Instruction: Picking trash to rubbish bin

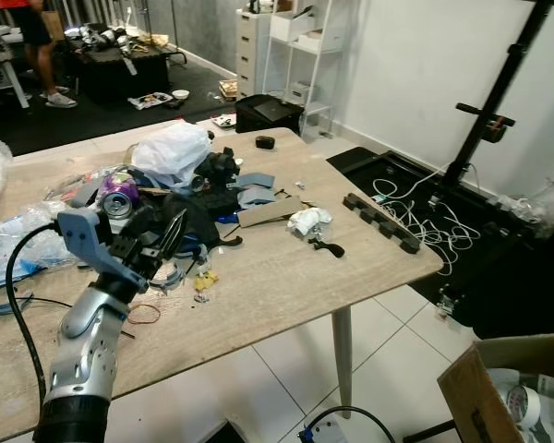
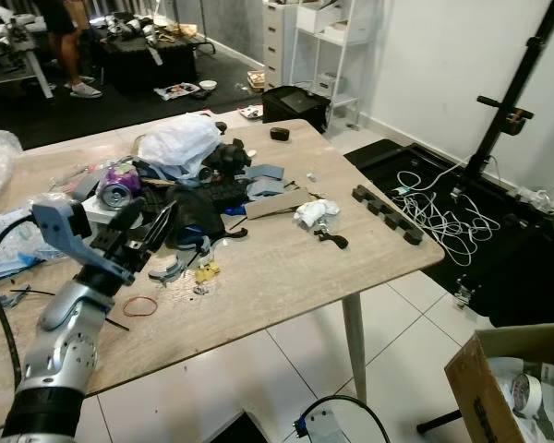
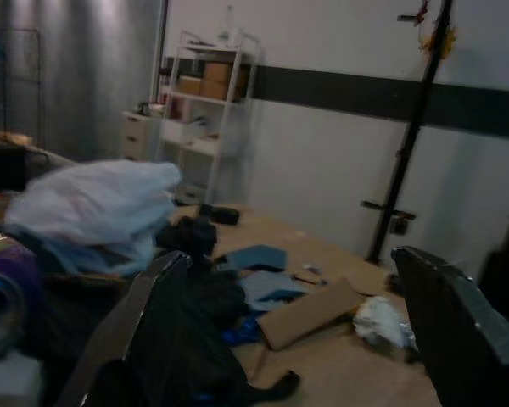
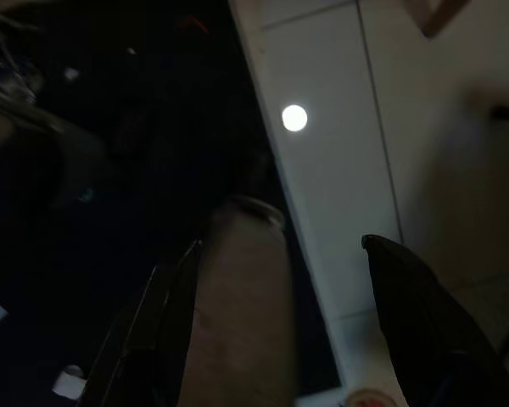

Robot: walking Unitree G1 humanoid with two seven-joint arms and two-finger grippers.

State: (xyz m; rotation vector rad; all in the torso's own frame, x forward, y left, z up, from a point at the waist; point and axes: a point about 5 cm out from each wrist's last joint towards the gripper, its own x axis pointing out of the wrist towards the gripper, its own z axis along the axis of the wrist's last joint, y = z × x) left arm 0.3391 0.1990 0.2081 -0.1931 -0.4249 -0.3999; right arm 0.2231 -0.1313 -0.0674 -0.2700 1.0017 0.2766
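A heap of trash lies on the wooden table (image 1: 286, 277): a white plastic bag (image 1: 173, 150), a purple can (image 1: 118, 189), a black bag (image 1: 198, 221), a strip of cardboard (image 1: 270, 212) and a crumpled white paper (image 1: 309, 220). My left gripper (image 1: 166, 235) hovers open just above the table at the near left of the heap, pointing at the black bag (image 3: 187, 339). Nothing is between its fingers (image 3: 127, 331). An open cardboard box (image 1: 517, 388) holding a tape roll stands on the floor at the lower right. My right gripper (image 4: 280, 339) hangs open over the floor.
A row of black blocks (image 1: 381, 221) and a small black part (image 1: 328, 246) lie near the table's right edge. White cables (image 1: 425, 217) and a black stand (image 1: 485, 111) occupy the floor to the right. A person (image 1: 42, 46) stands far back. A rubber band (image 1: 145, 314) lies near my arm.
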